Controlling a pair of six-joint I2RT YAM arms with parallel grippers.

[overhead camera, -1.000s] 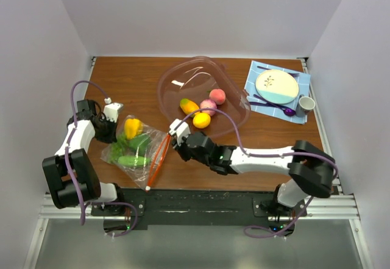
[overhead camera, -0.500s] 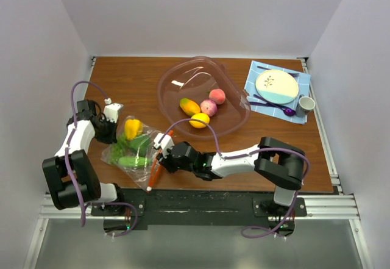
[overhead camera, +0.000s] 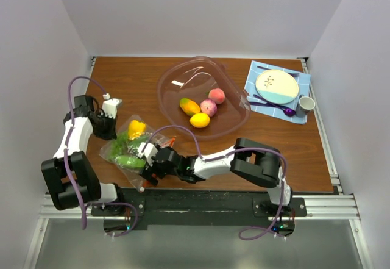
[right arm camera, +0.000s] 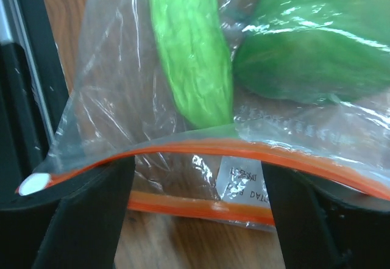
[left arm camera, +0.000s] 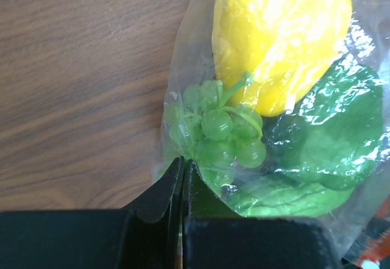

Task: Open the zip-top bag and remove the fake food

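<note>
I've the left gripper (left arm camera: 181, 166) clamped on the bag (left arm camera: 187, 68) as anchor, right gripper (right arm camera: 198, 186) spread at the zip (right arm camera: 183, 150) to reach the food (right arm camera: 189, 55).

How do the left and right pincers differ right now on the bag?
The left pincer is shut, pinching the edge of the zip-top bag beside the grapes; the right pincer stands wide open, gripping nothing. The left pincer is at the end away from the mouth; the right pincer is at the orange zip strip, which spans its gap. Both are at the same bag.
</note>
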